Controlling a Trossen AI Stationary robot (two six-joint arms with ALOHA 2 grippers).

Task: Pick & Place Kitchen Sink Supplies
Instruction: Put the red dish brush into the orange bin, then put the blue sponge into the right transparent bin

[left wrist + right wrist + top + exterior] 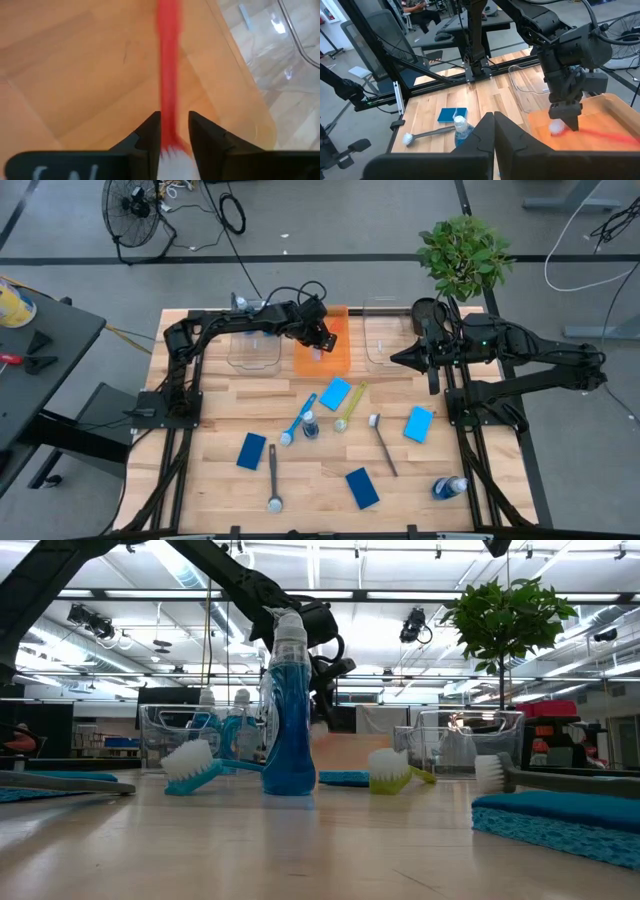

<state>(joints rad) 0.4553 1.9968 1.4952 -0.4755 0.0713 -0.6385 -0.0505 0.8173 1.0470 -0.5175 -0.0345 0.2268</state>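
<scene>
My left gripper (pixel 320 340) hangs over the orange bin (pixel 322 360), opening on a red brush (pixel 610 136) with a white bristle head (pixel 556 127). In the left wrist view the red handle (pixel 168 60) runs away from the fingers above the bin floor. My right gripper (pixel 398 358) waits shut beside the right clear bin (pixel 385 330) and touches nothing. On the table lie several blue sponges (pixel 336 392), a blue brush (pixel 297 418), a yellow-green brush (pixel 350 406), two dark grey brushes (pixel 383 442) and clear bottles (pixel 310 425). My left gripper (pixel 174 135) is releasing the red brush from between its two fingers at the neck (pixel 169 125), right beside the white head. The fingers (pixel 565 117) come from above, pointing down. The handle sticks out roughly level inside the orange bin; whether it touches the floor, I cannot tell.
A clear bin (pixel 255 345) stands left of the orange one and holds bottles (pixel 240 715). The potted plant (pixel 463 255) stands at the far right corner. Another bottle (pixel 449 487) lies near the right near edge. Bare wood lies along the left side of the table.
</scene>
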